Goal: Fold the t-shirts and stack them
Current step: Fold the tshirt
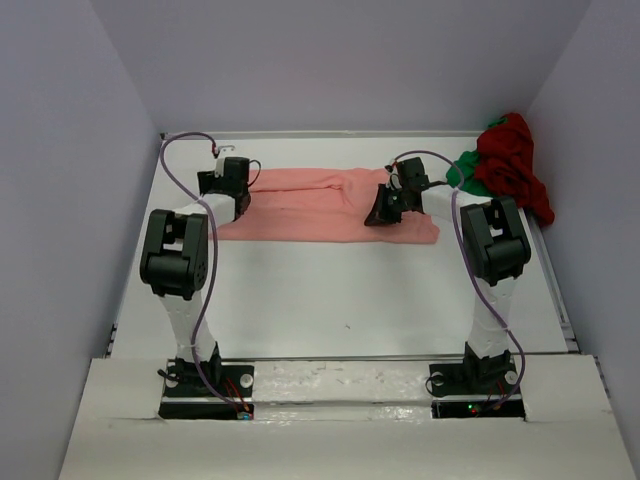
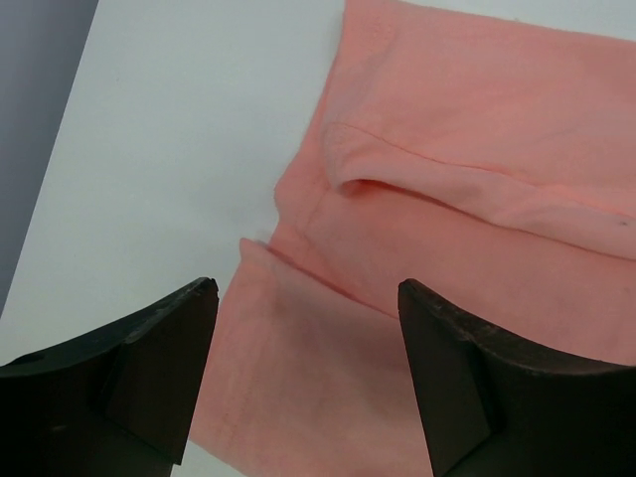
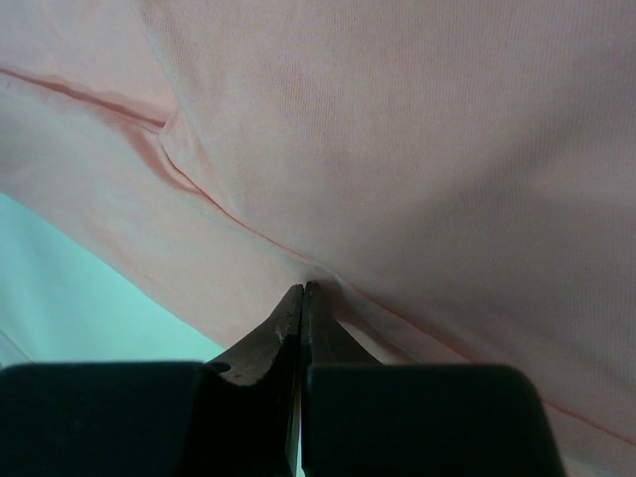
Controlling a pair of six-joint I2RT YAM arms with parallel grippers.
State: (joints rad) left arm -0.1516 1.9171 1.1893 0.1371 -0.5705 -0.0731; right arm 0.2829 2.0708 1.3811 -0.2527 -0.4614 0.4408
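The salmon-pink t-shirt (image 1: 300, 205) lies folded into a long strip across the far part of the table. My left gripper (image 1: 228, 185) hovers over its left end. In the left wrist view the gripper (image 2: 307, 288) stands open above a folded sleeve of the shirt (image 2: 477, 129), holding nothing. My right gripper (image 1: 385, 210) is at the strip's right part. The right wrist view has this gripper (image 3: 302, 288) shut, pinching a puckered edge of the pink cloth (image 3: 417, 129). The dark red t-shirt (image 1: 512, 160) lies crumpled at the far right on the bright green one (image 1: 463, 172).
The white table (image 1: 330, 290) spreads between the shirt and the arm bases. Grey walls close in the left, back and right sides. The crumpled pile sits against the right wall.
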